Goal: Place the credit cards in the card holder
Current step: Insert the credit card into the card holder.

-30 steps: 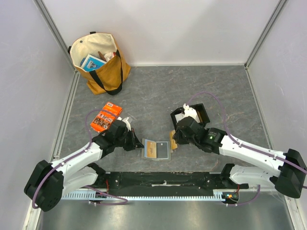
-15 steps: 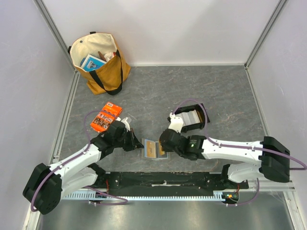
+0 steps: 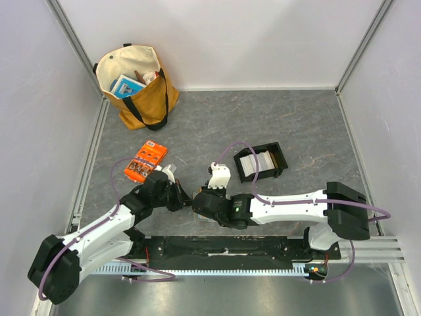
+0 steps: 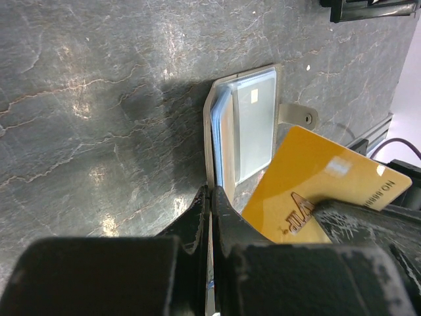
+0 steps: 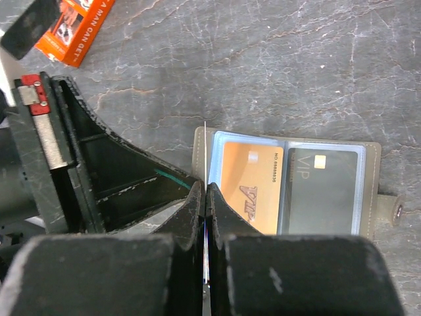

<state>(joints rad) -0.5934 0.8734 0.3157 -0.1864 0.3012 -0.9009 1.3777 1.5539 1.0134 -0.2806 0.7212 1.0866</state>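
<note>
The card holder lies open on the table, with a gold card in its left sleeve and a dark grey card in its right one. My left gripper is shut on the holder's left edge. Just beside that edge, my right gripper is shut on another gold credit card, which shows only as a thin upright line in the right wrist view. More credit cards lie in the black tray. From above, my right wrist hides the holder.
The black tray stands behind and to the right of the holder. An orange printed packet lies to the left, just beyond my left arm. A tan tote bag stands at the back left. White walls close in the table.
My right arm has swung left from beside the tray, carrying the gold card over the holder, and its wrist now covers it from above. My left gripper has stayed on the holder's edge.
</note>
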